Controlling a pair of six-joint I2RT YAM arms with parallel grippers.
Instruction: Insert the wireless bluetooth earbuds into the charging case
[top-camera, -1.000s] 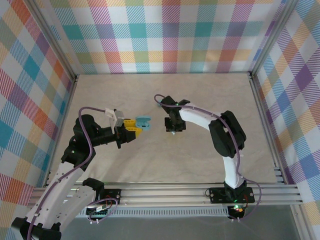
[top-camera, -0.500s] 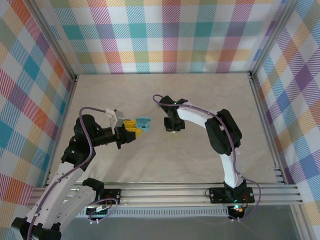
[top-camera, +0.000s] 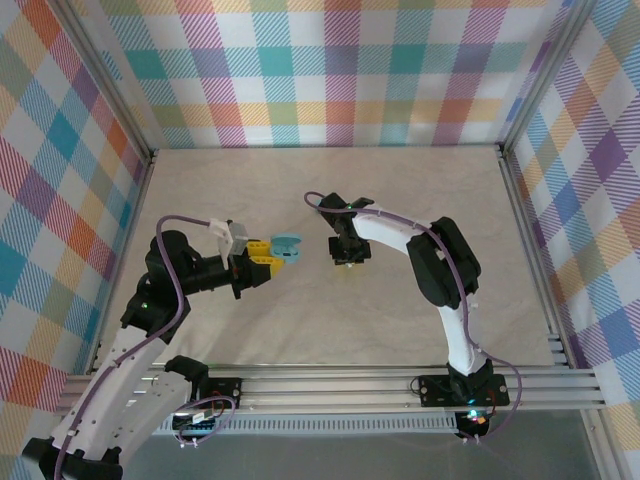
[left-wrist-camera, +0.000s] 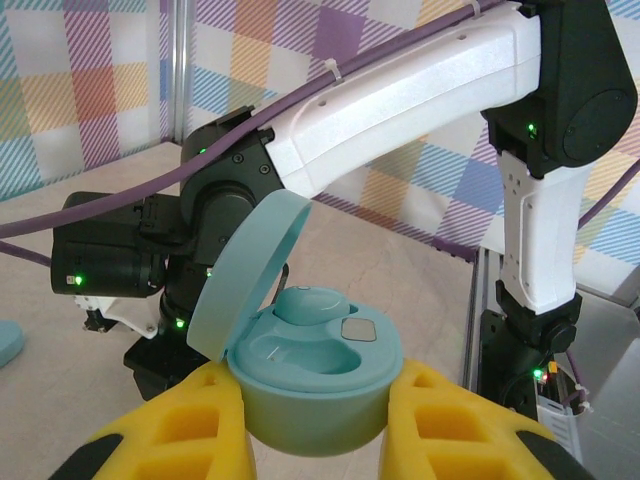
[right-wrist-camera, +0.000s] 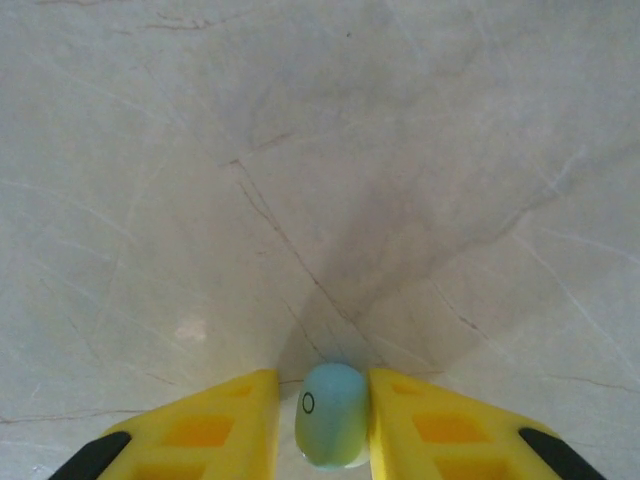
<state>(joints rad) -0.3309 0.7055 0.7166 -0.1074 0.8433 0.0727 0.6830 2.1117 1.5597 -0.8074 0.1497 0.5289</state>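
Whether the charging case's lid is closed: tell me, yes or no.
No, the charging case has its lid swung up on its hinge, showing the inside.

So the light-teal charging case (left-wrist-camera: 320, 395) is clamped in the left gripper (left-wrist-camera: 315, 410), sitting level with its round lid flipped up and leaning left. One earbud (left-wrist-camera: 310, 303) looks seated in the far well. A second pale-blue earbud (right-wrist-camera: 330, 425), shiny with a tiny black ring on it, sits upright inside the right gripper (right-wrist-camera: 322, 400).
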